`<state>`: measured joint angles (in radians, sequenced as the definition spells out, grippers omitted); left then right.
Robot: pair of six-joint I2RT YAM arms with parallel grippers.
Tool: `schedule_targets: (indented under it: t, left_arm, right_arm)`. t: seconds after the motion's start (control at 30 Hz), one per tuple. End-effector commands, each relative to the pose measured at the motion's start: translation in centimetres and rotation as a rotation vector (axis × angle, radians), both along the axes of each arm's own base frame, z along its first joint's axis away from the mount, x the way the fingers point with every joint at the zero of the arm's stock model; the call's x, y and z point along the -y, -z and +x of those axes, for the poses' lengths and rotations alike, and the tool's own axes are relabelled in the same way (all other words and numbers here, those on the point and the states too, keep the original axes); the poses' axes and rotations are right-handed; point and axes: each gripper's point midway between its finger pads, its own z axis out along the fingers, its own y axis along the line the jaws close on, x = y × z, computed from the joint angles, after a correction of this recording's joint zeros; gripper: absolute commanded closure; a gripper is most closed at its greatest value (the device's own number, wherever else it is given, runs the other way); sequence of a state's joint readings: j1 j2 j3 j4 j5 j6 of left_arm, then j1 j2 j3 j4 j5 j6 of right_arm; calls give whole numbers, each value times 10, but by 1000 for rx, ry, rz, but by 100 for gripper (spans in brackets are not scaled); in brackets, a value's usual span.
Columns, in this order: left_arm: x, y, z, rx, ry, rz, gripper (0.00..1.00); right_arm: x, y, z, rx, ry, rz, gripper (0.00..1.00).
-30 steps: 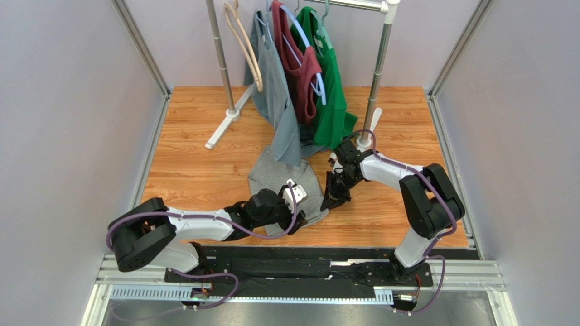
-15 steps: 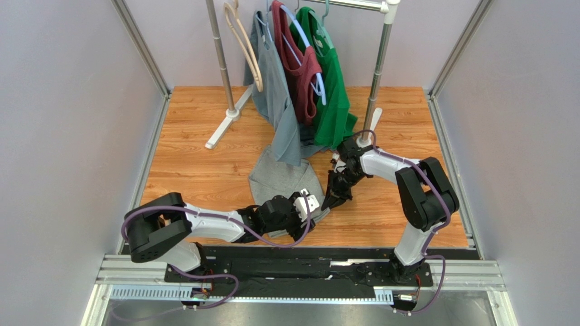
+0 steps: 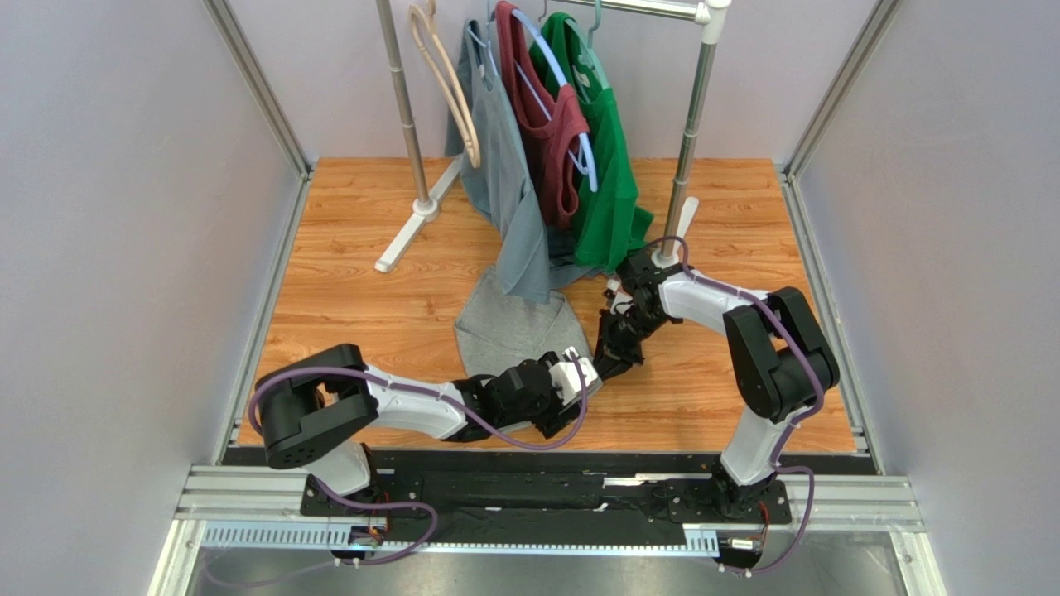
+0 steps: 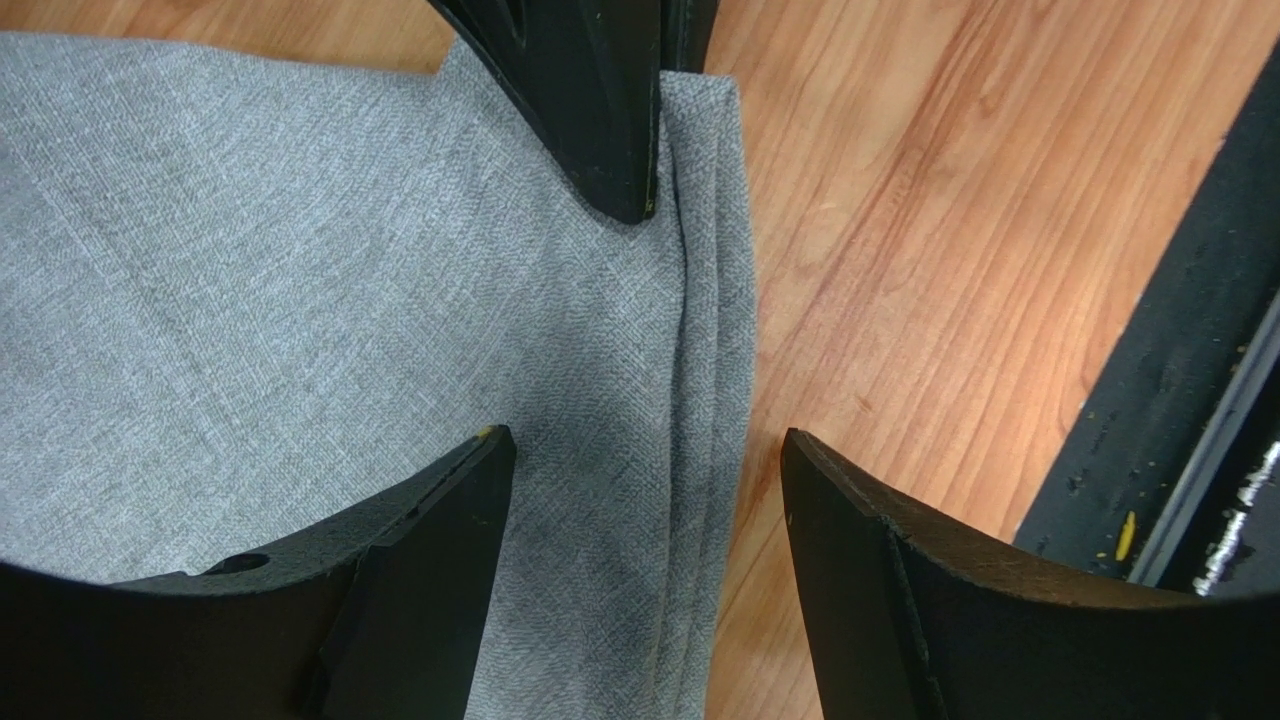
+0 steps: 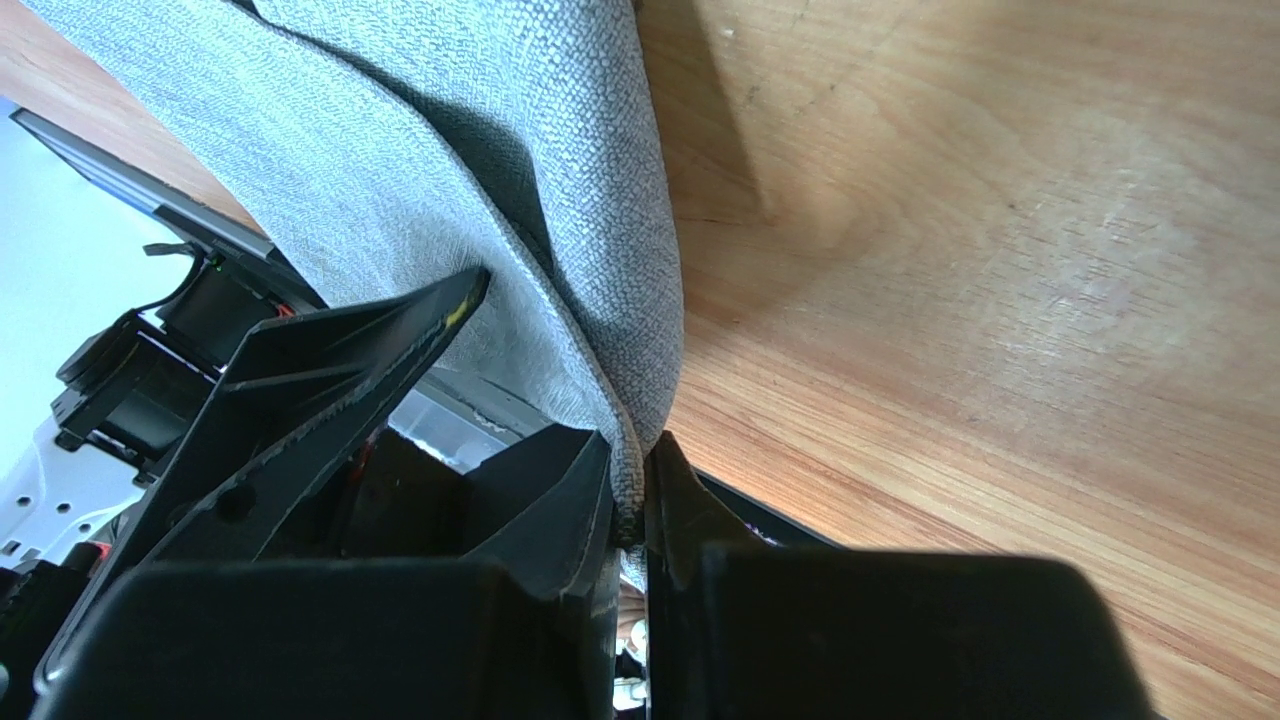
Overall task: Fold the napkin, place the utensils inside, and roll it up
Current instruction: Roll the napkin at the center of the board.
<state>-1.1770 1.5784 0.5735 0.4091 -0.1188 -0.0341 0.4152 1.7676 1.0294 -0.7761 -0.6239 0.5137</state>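
From above, the napkin (image 3: 513, 325) lay on the table (image 3: 361, 311), the left claw (image 3: 580, 376) and right claw (image 3: 611, 363) at its near right corner; no fork showed. Left wrist: the left claw (image 4: 643, 450) stood released, straddling the soft, layered edge. Right wrist: the right claw (image 5: 631, 483) was clenched on that limp edge, likely the best hold.

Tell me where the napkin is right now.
Top view, centre: the napkin lies just nearer than the hanging shirts, its right edge pinched by the right tool, the open left tool beside that edge.
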Motion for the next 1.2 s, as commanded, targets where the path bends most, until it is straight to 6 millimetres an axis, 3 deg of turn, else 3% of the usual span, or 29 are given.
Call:
schedule_targets:
  t: [0.0,0.33,0.4,0.57,0.8,0.87,0.97,1.07,1.17]
  left_arm:
    - [7,-3,6,21,-17,21,26]
    - [-2,13,10,1,-91,100,35]
    - [-6,19,13,-5,-123,127,43]
    - [-8,28,11,-28,-134,162,50]
    - [-5,19,3,-45,-96,110,66]
    - [-4,17,-1,-54,-79,94,75]
    - [-2,17,-7,-77,-46,82,80]
    - [-3,16,-8,-129,-39,61,86]
    - [-8,13,-5,-186,-42,18,87]
  right_arm:
    - [-4,-9,5,-6,-3,37,100]
    - [-7,-12,5,-21,3,58,100]
    - [-7,-12,5,-24,4,60,100]
    - [-7,-12,3,-30,4,66,100]
    - [-5,-14,2,-27,15,76,100]
    - [-4,-17,5,-17,29,88,100]
    - [-2,-23,11,18,55,116,88]
    - [2,-36,20,71,93,149,59]
    - [10,-47,25,129,147,177,49]
